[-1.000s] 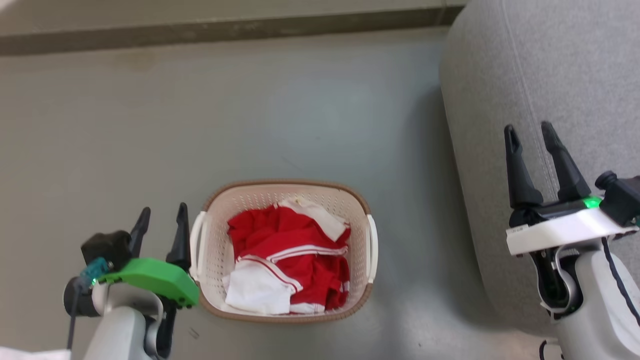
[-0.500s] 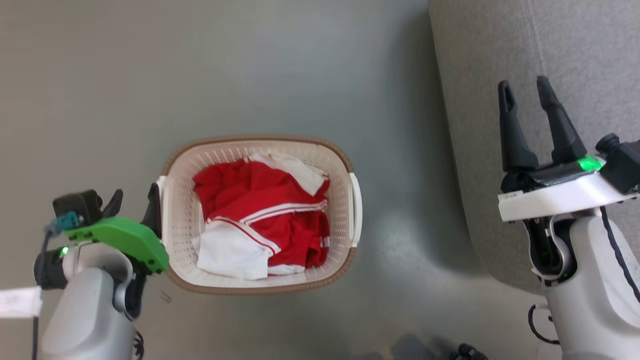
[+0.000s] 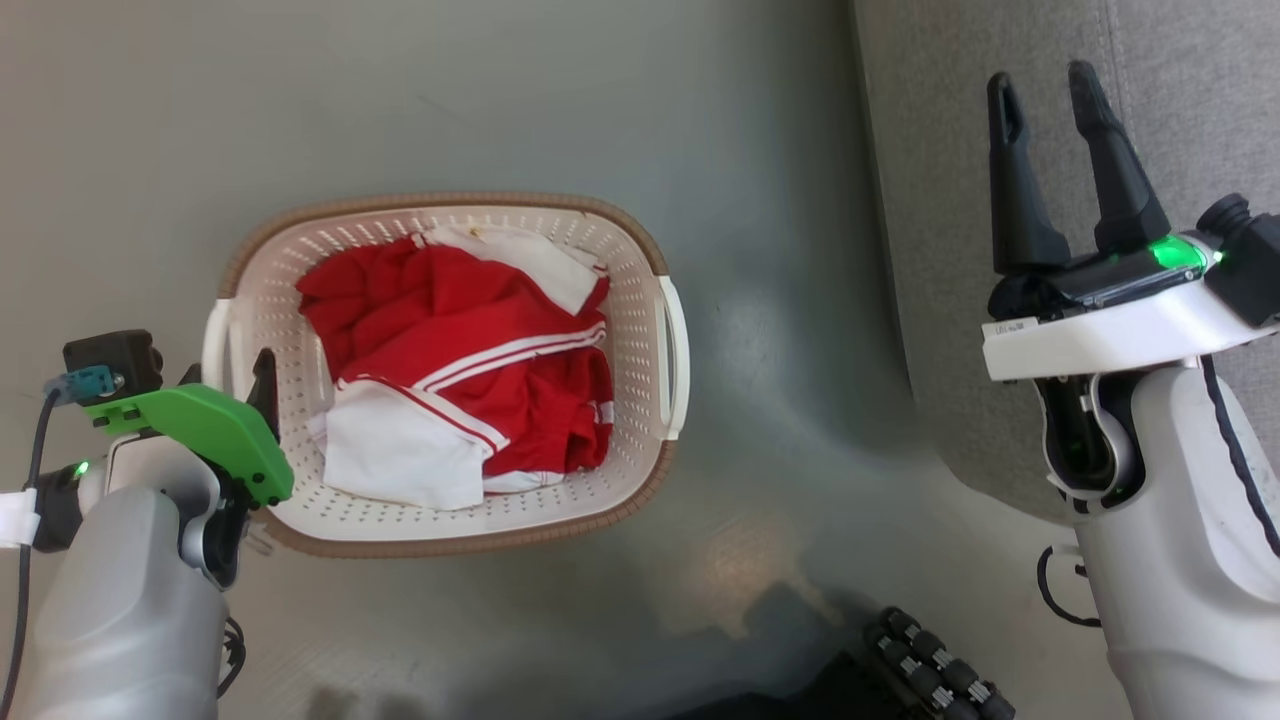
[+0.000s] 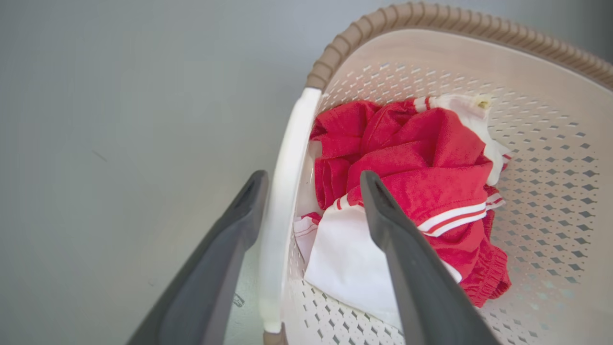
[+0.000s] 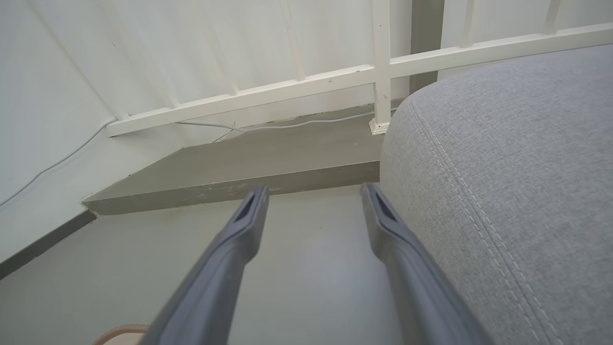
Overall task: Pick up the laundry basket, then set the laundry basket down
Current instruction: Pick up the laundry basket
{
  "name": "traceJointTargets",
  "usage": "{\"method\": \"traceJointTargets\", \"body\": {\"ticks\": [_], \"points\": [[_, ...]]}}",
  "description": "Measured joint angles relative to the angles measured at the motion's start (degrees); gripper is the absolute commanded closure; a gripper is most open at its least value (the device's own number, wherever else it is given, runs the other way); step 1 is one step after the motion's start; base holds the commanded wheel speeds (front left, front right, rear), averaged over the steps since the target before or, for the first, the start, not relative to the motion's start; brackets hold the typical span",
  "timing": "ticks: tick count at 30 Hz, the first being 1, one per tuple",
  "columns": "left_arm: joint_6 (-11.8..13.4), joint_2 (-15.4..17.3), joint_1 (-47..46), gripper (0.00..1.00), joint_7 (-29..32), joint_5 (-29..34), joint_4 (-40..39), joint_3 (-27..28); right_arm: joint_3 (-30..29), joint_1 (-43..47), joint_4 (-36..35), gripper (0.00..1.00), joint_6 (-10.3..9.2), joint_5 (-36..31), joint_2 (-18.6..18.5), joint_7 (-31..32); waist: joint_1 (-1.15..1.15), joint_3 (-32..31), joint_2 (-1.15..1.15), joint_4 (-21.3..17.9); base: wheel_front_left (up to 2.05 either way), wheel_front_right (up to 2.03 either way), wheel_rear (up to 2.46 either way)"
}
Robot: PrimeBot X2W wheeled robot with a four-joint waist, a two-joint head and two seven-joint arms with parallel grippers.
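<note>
The laundry basket (image 3: 440, 201) stands on the grey floor, cream-white and perforated with a brown rim, holding red and white clothes (image 3: 460, 340). My left gripper (image 3: 230, 365) is open and straddles the basket's white left handle (image 4: 287, 191). In the left wrist view one finger is outside the handle and the other is inside the basket (image 4: 431, 19) above the clothes. The left gripper (image 4: 313, 177) is not closed on the handle. My right gripper (image 3: 1045, 90) is open and empty, well to the right of the basket, above the sofa. A sliver of the basket's rim (image 5: 119, 330) shows at the bottom.
A grey fabric sofa (image 3: 1000, 250) fills the right side, across a strip of bare floor from the basket's right handle (image 3: 680, 350). A black ribbed object (image 3: 930, 660) lies at the bottom edge. Ahead are a low raised step (image 5: 239, 172), a white railing (image 5: 383, 72) and a wall.
The head camera has tilted, so the whole picture shifted. My left gripper moved from beside the basket onto its left handle, with one finger now inside the basket. The right gripper stays open.
</note>
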Motion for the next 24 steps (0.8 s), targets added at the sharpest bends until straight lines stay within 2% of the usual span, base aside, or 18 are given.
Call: {"method": "traceJointTargets", "body": {"ticks": [16, 17, 18, 19, 22, 23, 24], "points": [[-0.4, 1.72, -5.21, 0.0, 3.02, -0.03, 8.46, -1.02, 0.13, -2.41, 0.0, 0.0, 0.0, 0.36, 0.15, -0.01, 0.0, 5.38, 0.0, -1.81, 0.0, 0.0, 0.0], [-0.43, 1.72, -5.3, 0.03, 3.02, -0.03, 8.91, -1.03, 0.14, -2.51, 0.01, 0.0, 0.0, 0.49, 0.23, -0.01, 0.0, 5.5, 0.0, -1.83, 0.0, 0.0, 0.0], [-0.44, 1.72, -5.42, 0.26, 3.01, -0.03, 9.21, -1.03, 0.18, -2.63, 0.02, 0.0, 0.0, 0.52, 0.27, 0.0, 0.0, 5.58, 0.0, -1.85, 0.0, 0.0, 0.0], [-0.44, 1.72, -5.66, 0.44, 3.01, -0.03, 9.47, -1.03, 0.22, -2.71, 0.03, 0.0, 0.0, 0.52, 0.27, -0.01, 0.0, 5.63, 0.0, -1.85, 0.0, 0.0, 0.0], [-0.46, 1.7, -6.75, 0.69, 2.89, -0.04, 10.37, -1.04, 0.25, -2.82, 0.23, 0.0, 0.0, 0.53, 0.27, -0.01, 0.0, 5.71, 0.0, -1.81, 0.0, 0.0, 0.0], [-0.46, 1.68, -7.05, 0.93, 2.68, -0.05, 10.61, -1.03, 0.26, -2.82, 0.3, 0.0, 0.0, 0.53, 0.27, -0.01, 0.0, 5.73, 0.0, -1.79, 0.0, 0.0, 0.0], [-0.46, 1.65, -7.33, 1.0, 2.68, -0.05, 10.83, -1.04, 0.26, -2.83, 0.33, 0.0, 0.0, 0.53, 0.27, -0.01, 0.0, 5.74, 0.0, -1.75, 0.0, 0.0, 0.0]]}}
